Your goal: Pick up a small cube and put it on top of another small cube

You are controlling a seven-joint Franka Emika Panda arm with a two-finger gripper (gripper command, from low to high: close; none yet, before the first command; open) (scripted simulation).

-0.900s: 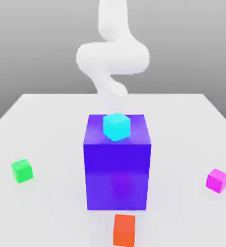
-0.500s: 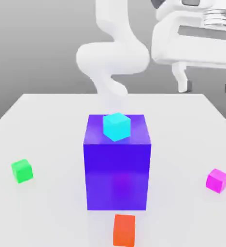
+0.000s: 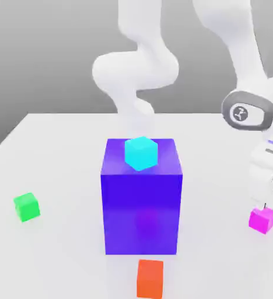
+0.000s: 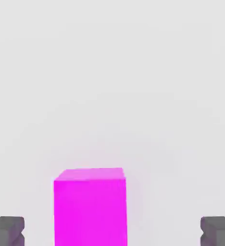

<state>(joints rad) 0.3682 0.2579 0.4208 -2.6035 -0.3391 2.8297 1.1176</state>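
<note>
The small cube (image 3: 262, 220), bright magenta, lies on the white table at the exterior view's right. My gripper (image 3: 266, 204) hangs directly over it, almost touching its top. In the hand view the magenta cube (image 4: 90, 206) sits between my two dark fingertips (image 4: 7, 230), which stand wide apart and clear of its sides, so the gripper (image 4: 113, 231) is open and holds nothing. The other small cube (image 3: 27, 207), bright green, rests far off at the exterior view's left.
A big blue-purple block (image 3: 142, 198) stands mid-table with a cyan cube (image 3: 141, 153) on its top. An orange-red cube (image 3: 150, 278) lies in front of the block. The white arm (image 3: 136, 70) rises behind the block.
The hand has come down from high at the exterior view's upper right to just above the magenta cube. None of the cubes has moved.
</note>
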